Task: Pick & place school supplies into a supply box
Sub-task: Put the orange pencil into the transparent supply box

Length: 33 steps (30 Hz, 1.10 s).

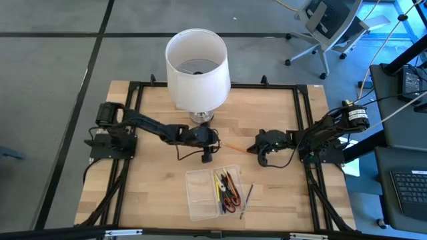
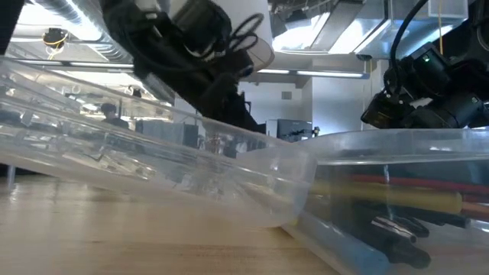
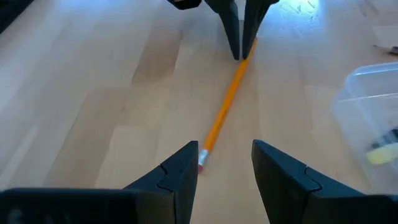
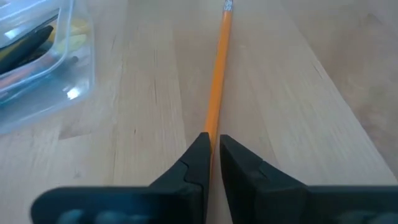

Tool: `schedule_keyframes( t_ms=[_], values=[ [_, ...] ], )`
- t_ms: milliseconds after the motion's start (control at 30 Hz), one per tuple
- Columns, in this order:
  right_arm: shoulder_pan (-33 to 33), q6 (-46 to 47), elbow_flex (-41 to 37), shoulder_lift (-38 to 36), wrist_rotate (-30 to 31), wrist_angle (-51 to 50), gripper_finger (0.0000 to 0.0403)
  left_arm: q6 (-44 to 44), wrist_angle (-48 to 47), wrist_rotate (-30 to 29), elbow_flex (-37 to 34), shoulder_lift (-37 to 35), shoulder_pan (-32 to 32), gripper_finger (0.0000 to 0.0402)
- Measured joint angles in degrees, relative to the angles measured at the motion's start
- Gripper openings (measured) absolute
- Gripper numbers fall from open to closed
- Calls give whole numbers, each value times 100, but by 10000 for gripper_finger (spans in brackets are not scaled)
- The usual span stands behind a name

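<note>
One orange pencil (image 3: 225, 112) lies on the bare wood between our two grippers, and it is the supply we are picking now. Our right gripper (image 4: 213, 144) has its jaws narrowed around the pencil's tip end, the shaft running straight out from between them toward the eraser. We judge this a grip just closing or just closed. Our left gripper (image 3: 225, 155) faces it from the other end with jaws part open, the eraser lying just in front of the gap, untouched.

The supply box (image 1: 210, 192) sits to one side of the right jaws, well apart from the pencil, already holding several pens and the red-handled scissors (image 1: 231, 191). One thin dark pen (image 1: 246, 200) lies just outside the box's wall.

Next we would need to close our left gripper on the eraser end, lift the pencil clear, keep it level, carry it over the box and turn it parallel to the long side before letting go.
</note>
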Motion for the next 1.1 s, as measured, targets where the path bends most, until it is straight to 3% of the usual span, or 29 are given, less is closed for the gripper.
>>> schedule_keyframes(
  t_ms=[500,833,1100],
  values=[
    [0,273,4,-2,2,-20,42,790,1427,2088,1,1305,1001,143],
    [2,294,4,-2,2,-20,42,1173,1738,2280,24,1729,1065,136],
    [2,294,4,-2,25,-17,42,1706,1588,2298,26,1742,1050,55]
  ],
)
